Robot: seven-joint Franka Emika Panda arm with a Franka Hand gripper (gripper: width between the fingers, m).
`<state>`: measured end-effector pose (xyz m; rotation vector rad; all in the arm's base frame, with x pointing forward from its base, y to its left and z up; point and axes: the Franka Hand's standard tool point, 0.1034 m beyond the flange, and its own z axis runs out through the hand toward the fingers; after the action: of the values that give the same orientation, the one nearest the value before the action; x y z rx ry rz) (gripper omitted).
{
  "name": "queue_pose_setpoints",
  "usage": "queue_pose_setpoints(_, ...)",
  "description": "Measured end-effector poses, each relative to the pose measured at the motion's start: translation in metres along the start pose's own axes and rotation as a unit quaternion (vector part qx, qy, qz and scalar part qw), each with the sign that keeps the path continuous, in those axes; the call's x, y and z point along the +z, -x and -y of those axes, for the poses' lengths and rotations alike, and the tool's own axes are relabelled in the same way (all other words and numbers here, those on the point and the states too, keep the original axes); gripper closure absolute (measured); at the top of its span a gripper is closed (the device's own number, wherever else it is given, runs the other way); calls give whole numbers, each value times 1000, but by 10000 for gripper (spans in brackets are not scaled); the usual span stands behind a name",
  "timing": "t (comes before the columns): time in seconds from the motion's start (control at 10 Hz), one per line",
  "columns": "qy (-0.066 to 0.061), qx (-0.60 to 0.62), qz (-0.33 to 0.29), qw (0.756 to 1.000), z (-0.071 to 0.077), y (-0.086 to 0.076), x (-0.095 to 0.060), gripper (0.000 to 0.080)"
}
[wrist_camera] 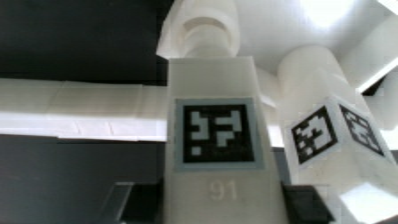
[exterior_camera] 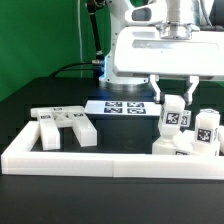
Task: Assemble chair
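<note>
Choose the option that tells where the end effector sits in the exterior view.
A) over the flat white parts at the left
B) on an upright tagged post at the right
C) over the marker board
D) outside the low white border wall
B: the end effector is closed on the upright tagged post at the exterior view's right, next to a second post, while the flat parts lie apart at the left.

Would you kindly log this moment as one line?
step: chair assembly | fingers: shut on upright post | second post: beside it | loose parts: exterior view's left
</note>
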<state>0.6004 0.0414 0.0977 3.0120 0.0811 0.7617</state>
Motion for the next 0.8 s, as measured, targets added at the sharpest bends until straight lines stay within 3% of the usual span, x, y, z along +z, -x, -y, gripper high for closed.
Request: queue_pose_setpoints(0.8, 12, -3, -22, 1000, -4, 2, 8, 509)
